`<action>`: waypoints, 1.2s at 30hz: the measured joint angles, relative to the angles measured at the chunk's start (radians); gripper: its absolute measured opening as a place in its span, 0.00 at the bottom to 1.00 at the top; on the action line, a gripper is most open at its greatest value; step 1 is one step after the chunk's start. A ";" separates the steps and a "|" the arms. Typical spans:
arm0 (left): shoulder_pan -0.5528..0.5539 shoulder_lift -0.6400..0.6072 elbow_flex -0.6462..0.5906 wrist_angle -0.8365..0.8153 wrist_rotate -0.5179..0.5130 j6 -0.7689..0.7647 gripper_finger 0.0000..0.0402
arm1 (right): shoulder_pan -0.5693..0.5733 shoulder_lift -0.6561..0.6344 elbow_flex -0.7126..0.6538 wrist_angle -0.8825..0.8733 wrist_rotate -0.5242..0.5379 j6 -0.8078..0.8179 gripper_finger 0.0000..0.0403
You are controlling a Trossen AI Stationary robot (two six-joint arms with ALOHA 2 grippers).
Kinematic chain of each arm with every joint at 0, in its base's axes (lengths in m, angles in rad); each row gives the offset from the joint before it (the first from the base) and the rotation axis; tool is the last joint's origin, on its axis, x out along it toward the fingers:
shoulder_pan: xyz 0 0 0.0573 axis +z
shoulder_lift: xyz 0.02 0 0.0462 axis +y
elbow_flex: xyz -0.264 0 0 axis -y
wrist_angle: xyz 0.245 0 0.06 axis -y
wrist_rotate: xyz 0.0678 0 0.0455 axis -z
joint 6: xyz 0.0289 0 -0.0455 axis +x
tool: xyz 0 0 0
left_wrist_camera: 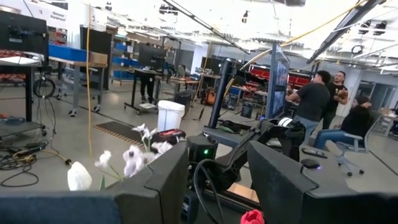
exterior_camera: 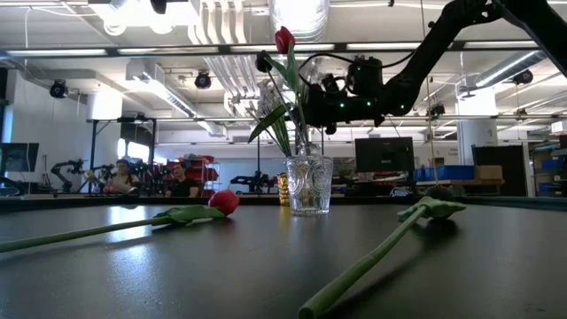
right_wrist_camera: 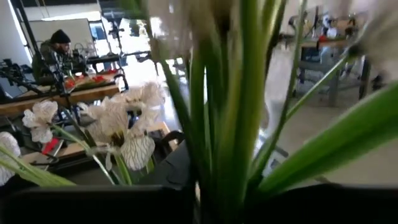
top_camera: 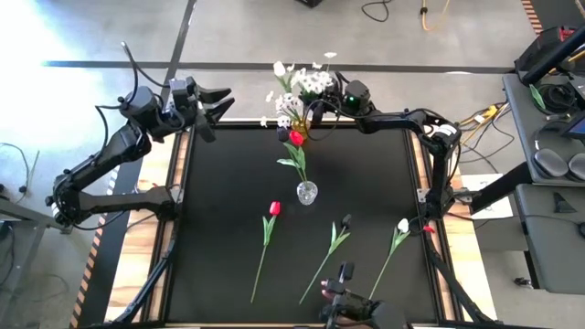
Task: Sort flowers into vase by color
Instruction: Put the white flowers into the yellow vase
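Note:
A clear glass vase (top_camera: 307, 193) (exterior_camera: 308, 184) stands mid-table and holds a red tulip (top_camera: 296, 138) (exterior_camera: 283, 40) and a dark tulip (top_camera: 282, 133). A bunch of white flowers (top_camera: 302, 87) (right_wrist_camera: 124, 124) rises at the table's far edge, its base hidden. Lying flat on the near half of the table are a red tulip (top_camera: 273, 209) (exterior_camera: 223, 202), a dark tulip (top_camera: 345, 221) and a white tulip (top_camera: 403, 225). My right gripper (top_camera: 320, 111) (right_wrist_camera: 224, 199) is at the white bunch, slightly open around its stems. My left gripper (top_camera: 219, 102) (left_wrist_camera: 217, 180) hangs open over the far-left corner. My right gripper has green stems (right_wrist_camera: 227, 155) of the white bunch between its two fingers, coming level from the table's right side, across the stems. The stems stand roughly upright with the blossoms above the fingers. There are several stems; the lower ends are hidden.
A small camera mount (top_camera: 347, 306) sits at the table's near edge. The black table top (top_camera: 219, 183) is bare along its left edge. People sit and stand at benches in the room beyond the table.

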 joint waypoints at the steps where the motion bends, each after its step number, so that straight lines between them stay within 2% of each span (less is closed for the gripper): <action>1: 0.000 0.000 0.000 -0.004 0.000 0.000 0.38 | 0.000 -0.001 0.000 -0.005 -0.002 0.000 0.23; 8: 0.000 0.000 0.000 -0.017 0.000 0.000 0.38 | 0.002 -0.004 0.001 -0.005 -0.027 0.043 0.37; 15: 0.000 0.000 0.000 -0.028 0.000 0.000 0.38 | 0.007 -0.025 0.001 -0.025 -0.029 0.101 0.42; 26: 0.000 0.001 0.000 -0.035 0.000 0.030 0.38 | 0.011 -0.179 0.001 -0.343 -0.045 0.036 0.52; 36: 0.000 0.003 0.000 -0.062 0.000 0.058 0.38 | 0.011 -0.237 0.001 -0.413 -0.017 0.054 0.63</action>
